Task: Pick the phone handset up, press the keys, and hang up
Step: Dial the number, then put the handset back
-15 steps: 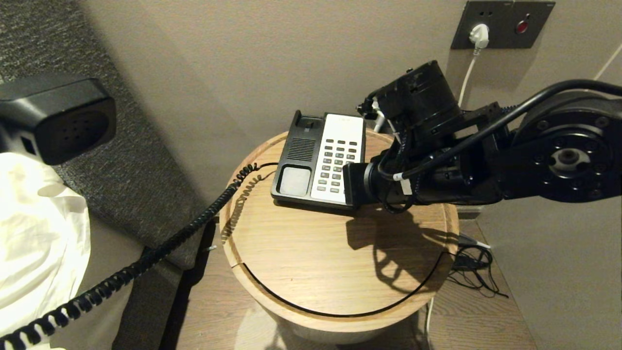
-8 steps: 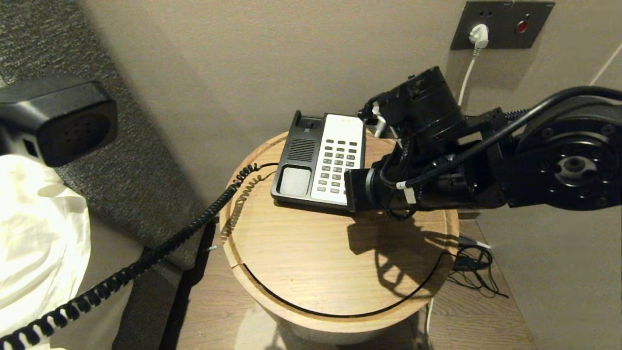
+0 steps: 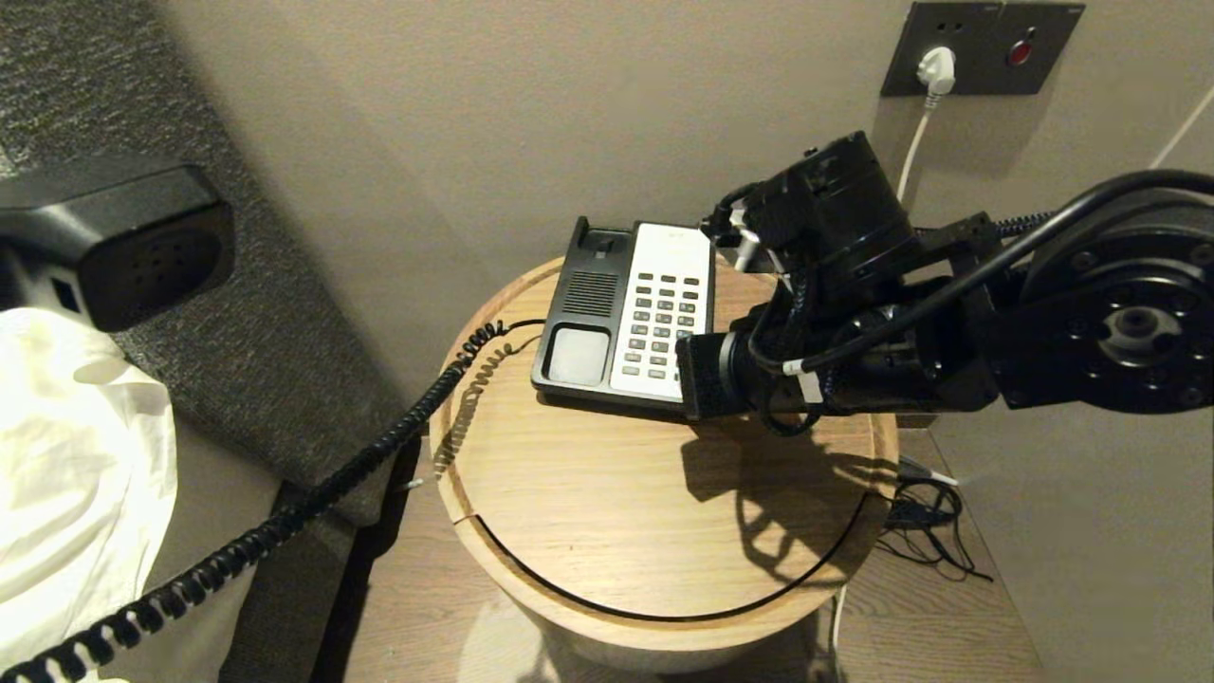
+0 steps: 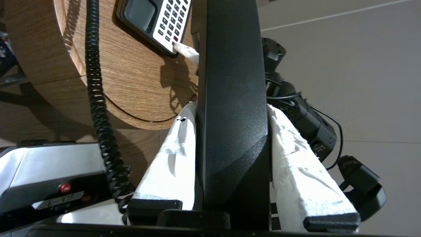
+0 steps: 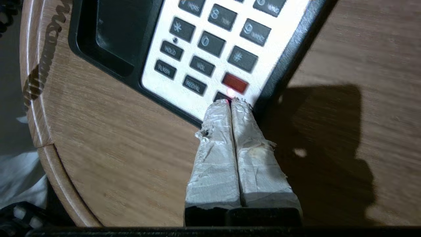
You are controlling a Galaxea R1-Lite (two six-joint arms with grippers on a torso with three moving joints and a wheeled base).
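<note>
The black phone handset hangs at the far left, off its base. My left gripper is shut on the handset, one white-taped finger on each side. Its coiled cord runs to the phone base on the round wooden table. My right gripper is shut, fingers pressed together. Its tips are at a dark key just below the red key, at the near right corner of the keypad. In the head view the right arm hides that gripper.
A wall socket plate with a white plug is at the back right. Loose cables lie on the floor right of the table. White cloth and a grey upholstered panel fill the left.
The right arm has shifted slightly over the keypad's near right corner. The handset and the left gripper have stayed where they were.
</note>
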